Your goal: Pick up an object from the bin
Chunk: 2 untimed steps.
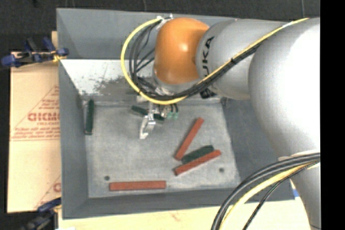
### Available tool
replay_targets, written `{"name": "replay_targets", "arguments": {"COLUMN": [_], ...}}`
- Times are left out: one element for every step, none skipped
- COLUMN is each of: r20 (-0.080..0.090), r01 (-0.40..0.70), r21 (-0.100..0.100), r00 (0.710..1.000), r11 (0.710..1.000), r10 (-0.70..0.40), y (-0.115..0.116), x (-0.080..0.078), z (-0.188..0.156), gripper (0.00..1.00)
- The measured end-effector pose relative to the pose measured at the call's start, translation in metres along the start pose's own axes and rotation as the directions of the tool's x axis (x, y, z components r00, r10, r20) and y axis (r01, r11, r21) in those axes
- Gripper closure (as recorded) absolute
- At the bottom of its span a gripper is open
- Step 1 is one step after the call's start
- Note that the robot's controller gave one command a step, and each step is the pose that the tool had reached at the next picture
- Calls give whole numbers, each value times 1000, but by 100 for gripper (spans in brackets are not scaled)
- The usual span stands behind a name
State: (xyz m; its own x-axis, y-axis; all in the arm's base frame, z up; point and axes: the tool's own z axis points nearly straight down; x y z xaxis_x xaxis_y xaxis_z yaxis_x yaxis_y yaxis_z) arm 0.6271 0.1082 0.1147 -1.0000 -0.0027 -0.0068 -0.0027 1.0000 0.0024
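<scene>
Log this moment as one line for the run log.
hand low in grey metal bin, back centre | nearest: dark green flat stick beside it | hold: none seen

Hand (pixel 145 129) over the bin's (pixel 73 132) middle, left stick (pixel 89 117) by the left wall, front stick (pixel 137 186) along the near wall, three-stick cluster (pixel 197 154) at right

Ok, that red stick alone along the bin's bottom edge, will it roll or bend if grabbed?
The red stick looks flat-sided, so it probably slides rather than rolls. Straight and thin, it seems stiff and light. Close to the bin wall, it may be awkward to grasp.
</scene>
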Motion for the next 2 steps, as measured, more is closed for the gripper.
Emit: {"name": "replay_targets", "arguments": {"r20": [-10,-9], "r01": [-114,-115], "r21": [-2,-3], "r00": [993,993], "r11": [993,993], "r10": [114,115], "y": [-34,-34], "x": [7,7], "z": [32,32], "gripper": [100,100]}}
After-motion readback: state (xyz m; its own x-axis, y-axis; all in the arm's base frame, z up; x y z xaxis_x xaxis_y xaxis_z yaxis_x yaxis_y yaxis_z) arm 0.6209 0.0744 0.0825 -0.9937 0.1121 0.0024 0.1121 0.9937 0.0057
